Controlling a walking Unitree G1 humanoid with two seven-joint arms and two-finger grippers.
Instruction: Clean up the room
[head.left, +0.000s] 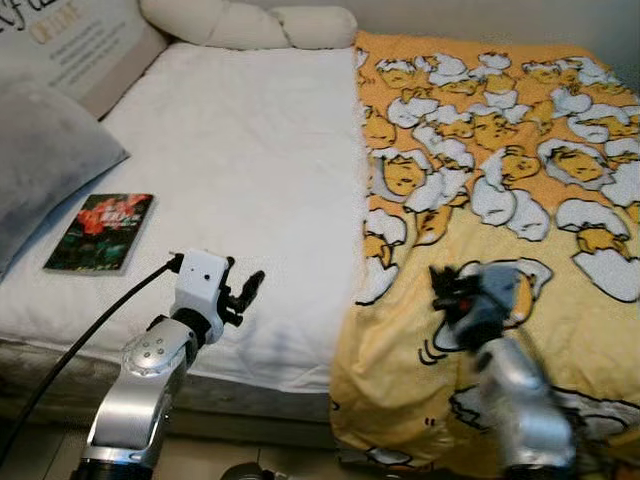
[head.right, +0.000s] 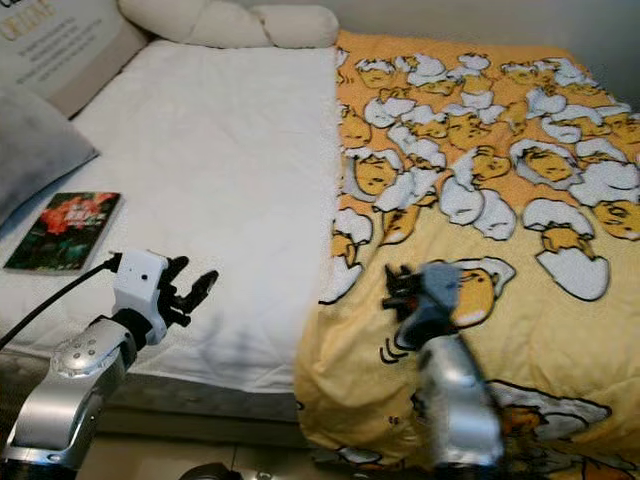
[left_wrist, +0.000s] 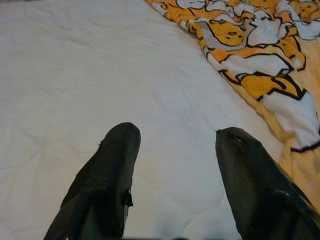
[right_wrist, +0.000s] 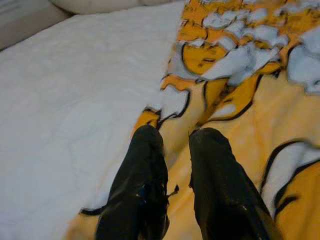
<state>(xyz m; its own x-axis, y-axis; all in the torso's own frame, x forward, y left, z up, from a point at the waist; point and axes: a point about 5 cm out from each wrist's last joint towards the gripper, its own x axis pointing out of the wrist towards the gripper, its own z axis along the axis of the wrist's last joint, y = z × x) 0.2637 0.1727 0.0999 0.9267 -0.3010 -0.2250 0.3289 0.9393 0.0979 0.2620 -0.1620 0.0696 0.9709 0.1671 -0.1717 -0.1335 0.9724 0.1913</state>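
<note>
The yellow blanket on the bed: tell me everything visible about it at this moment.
The yellow blanket is soft-looking fabric printed with cartoon yolk figures in white eggshells outlined in black. It covers the bed's right half, wrinkled, its left edge lying along the bare white sheet, and its near end drapes over the mattress front. The right gripper hovers over its near left edge with a narrow gap between the fingers; contact cannot be told. The left gripper is open over the sheet beside it.

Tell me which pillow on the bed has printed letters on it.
The beige pillow in the far left corner carries printed letters; the plain grey pillow and the cream knotted cushion have none.
</note>
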